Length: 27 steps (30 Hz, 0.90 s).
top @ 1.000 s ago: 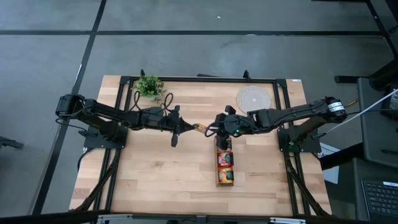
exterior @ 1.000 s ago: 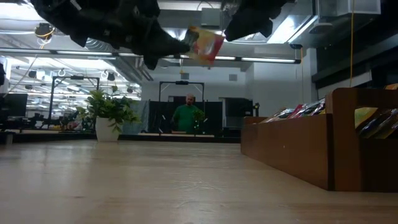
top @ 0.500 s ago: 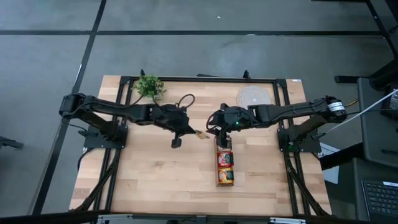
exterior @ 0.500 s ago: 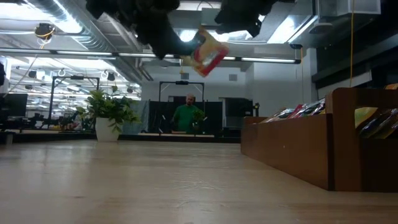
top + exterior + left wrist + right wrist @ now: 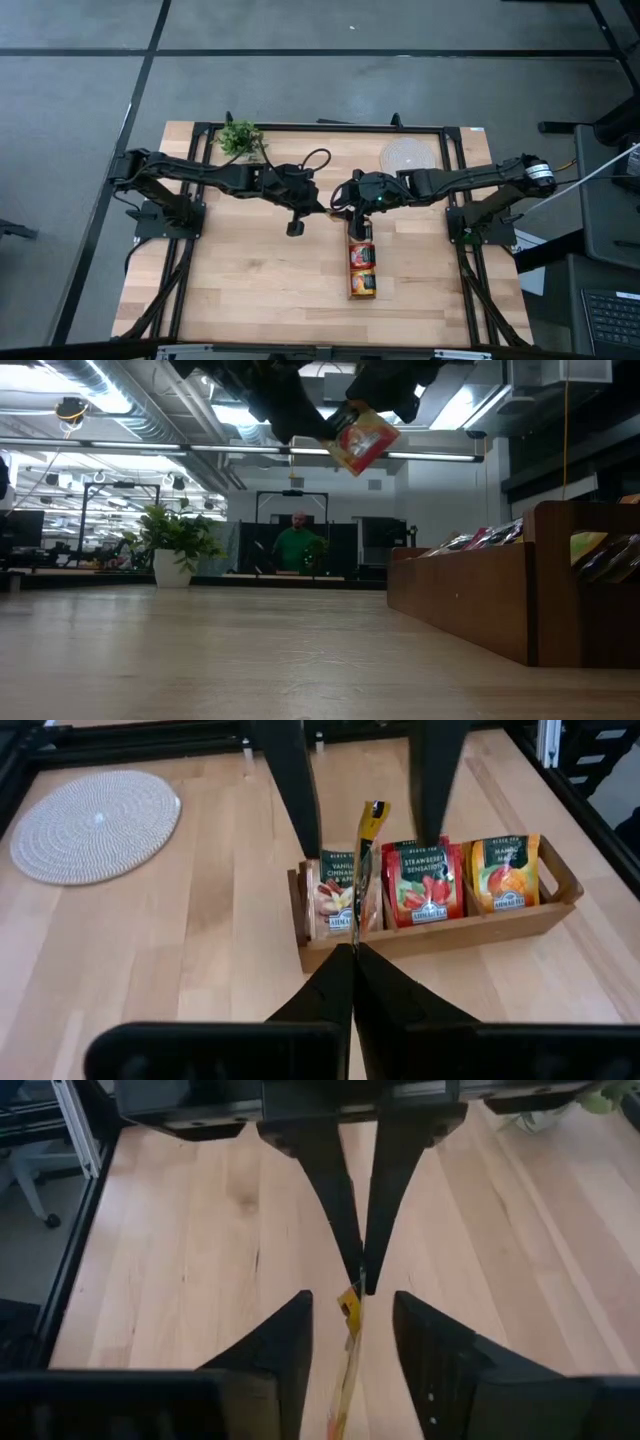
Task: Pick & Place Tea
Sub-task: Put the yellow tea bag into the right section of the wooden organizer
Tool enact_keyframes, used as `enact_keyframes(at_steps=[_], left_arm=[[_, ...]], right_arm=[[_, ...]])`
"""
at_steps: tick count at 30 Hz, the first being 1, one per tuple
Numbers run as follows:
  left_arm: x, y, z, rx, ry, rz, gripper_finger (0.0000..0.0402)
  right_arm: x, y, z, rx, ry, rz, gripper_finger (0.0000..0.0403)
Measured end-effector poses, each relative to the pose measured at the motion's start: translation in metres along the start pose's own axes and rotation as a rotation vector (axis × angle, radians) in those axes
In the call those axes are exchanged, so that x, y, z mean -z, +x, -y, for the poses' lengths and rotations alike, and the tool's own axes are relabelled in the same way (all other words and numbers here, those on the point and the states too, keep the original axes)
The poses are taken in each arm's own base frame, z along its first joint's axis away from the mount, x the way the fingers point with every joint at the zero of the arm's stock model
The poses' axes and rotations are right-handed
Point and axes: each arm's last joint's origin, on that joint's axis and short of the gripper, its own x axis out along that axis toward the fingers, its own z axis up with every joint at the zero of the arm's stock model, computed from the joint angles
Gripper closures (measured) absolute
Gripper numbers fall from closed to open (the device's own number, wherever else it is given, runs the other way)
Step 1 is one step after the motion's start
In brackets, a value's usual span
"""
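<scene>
Above the wooden tray's (image 5: 361, 262) far end, the left gripper (image 5: 354, 952) is pinching a yellow-and-red tea sachet (image 5: 366, 860) edge-on, clear of the table (image 5: 250, 270). Facing it, the right gripper (image 5: 350, 1315) is standing with fingers parted, the sachet between them. More sachets (image 5: 430, 880) are filling the tray's compartments.

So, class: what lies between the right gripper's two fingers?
A tea sachet, seen edge-on in the right wrist view. The right gripper stands open around it, while the left gripper is shut on its far end.
</scene>
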Motion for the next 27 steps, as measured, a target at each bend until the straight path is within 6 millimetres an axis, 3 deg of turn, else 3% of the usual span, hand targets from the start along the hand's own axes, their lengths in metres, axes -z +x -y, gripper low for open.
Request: enact_keyframes(at_steps=[4,10,19,27], left_arm=[[-0.001,0.0,0.0,0.0,-0.001,-0.003,0.0399],[-0.001,0.0,0.0,0.0,-0.001,-0.004,0.0399],[0.003,0.0,0.001,-0.008,0.006,-0.037,0.0362],[0.015,-0.001,-0.007,0.029,-0.009,-0.135,0.0317]], right_arm=[[0.0,0.0,0.0,0.0,0.0,-0.002,0.0296],[0.0,0.0,0.0,0.001,-0.007,-0.002,0.039],[0.004,0.0,-0.003,0.035,0.053,-0.029,0.0398],[0.02,-0.005,-0.035,0.045,0.18,-0.095,0.0399]])
